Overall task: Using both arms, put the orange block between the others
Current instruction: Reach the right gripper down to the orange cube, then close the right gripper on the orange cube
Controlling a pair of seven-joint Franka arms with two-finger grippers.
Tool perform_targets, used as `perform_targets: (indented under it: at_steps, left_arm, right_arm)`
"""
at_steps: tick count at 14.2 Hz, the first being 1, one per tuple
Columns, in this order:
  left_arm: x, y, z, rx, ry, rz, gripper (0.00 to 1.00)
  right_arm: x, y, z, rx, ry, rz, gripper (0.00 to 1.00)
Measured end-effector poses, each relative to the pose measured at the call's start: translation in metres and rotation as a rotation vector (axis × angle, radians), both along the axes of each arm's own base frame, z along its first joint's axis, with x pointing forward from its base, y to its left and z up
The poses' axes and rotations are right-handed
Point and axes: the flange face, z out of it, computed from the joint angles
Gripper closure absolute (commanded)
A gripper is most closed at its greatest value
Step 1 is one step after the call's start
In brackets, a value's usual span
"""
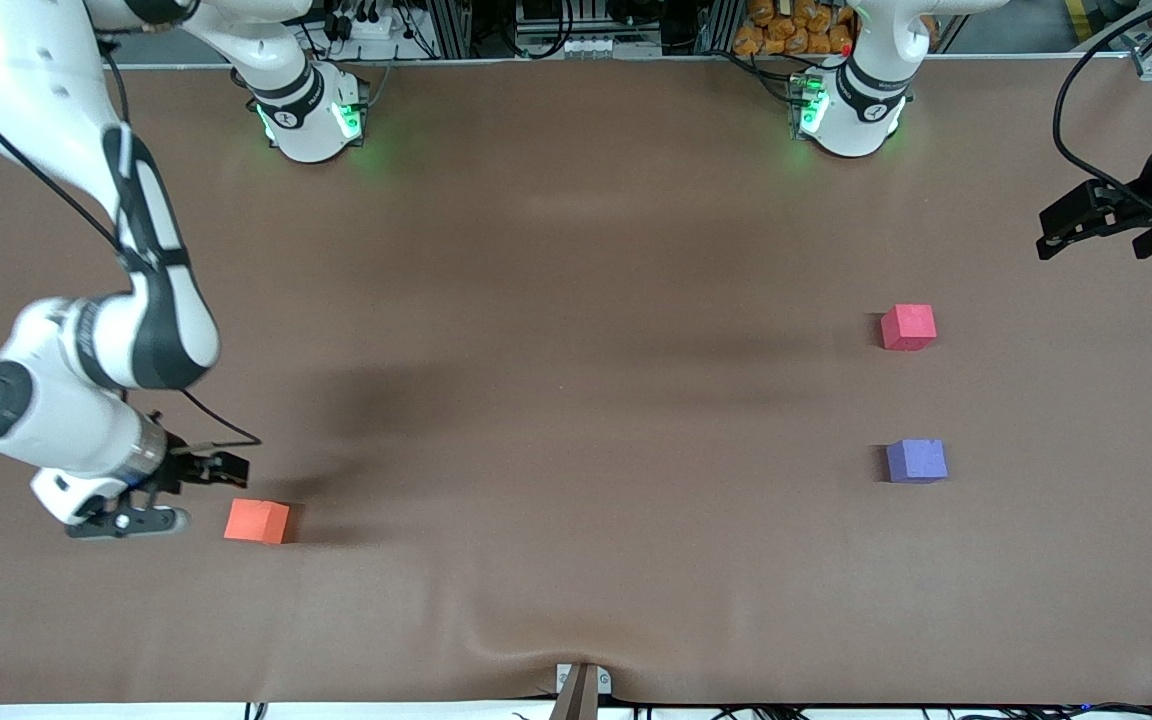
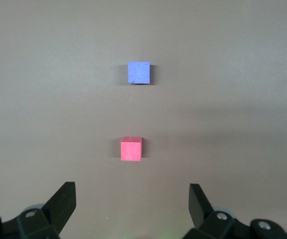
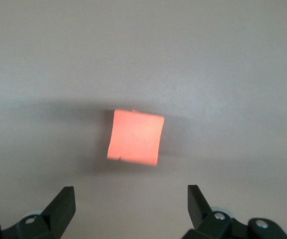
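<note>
R tool point(image 1: 168, 495) open beside orange block point(image 1: 257, 521); L tool point(image 1: 1086, 222) open at table point(image 1: 576, 400) edge.

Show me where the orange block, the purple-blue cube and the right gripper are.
orange block point(image 1: 257, 521): front view, middle of its top face.
purple-blue cube point(image 1: 916, 460): front view, top face.
right gripper point(image 1: 198, 492): front view, midway between its open fingertips.
</note>
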Motion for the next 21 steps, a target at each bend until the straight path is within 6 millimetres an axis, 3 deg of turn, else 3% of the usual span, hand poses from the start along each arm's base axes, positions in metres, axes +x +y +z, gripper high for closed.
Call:
perform_targets:
  at_steps: [2, 4, 12, 13, 15, 16, 21]
  left_arm:
    - [0.000, 0.001, 0.000, 0.000, 0.000, 0.002, 0.00]
    - [0.000, 0.002, 0.000, 0.000, 0.000, 0.004, 0.00]
    - [0.002, 0.002, -0.005, 0.000, 0.010, 0.004, 0.00]
    - [0.002, 0.002, -0.005, 0.000, 0.010, 0.004, 0.00]
    - [0.002, 0.003, -0.005, 0.000, 0.010, 0.006, 0.00]
    - [0.002, 0.004, -0.005, 0.000, 0.010, 0.008, 0.00]
    - [0.002, 0.007, -0.007, 0.001, 0.014, 0.012, 0.00]
  right_arm:
    - [0.004, 0.001, -0.035, -0.002, 0.002, 0.001, 0.00]
    - [0.005, 0.004, -0.058, -0.001, 0.003, -0.018, 0.00]
    - [0.011, 0.003, -0.092, 0.002, -0.036, -0.087, 0.00]
    - [0.013, 0.001, -0.094, 0.001, -0.038, -0.092, 0.15]
    - [0.016, -0.005, -0.098, -0.001, -0.039, -0.104, 0.77]
    - [0.017, -0.006, -0.100, -0.001, -0.040, -0.112, 0.97]
    - [0.024, 0.003, -0.088, 0.004, -0.067, -0.111, 1.00]
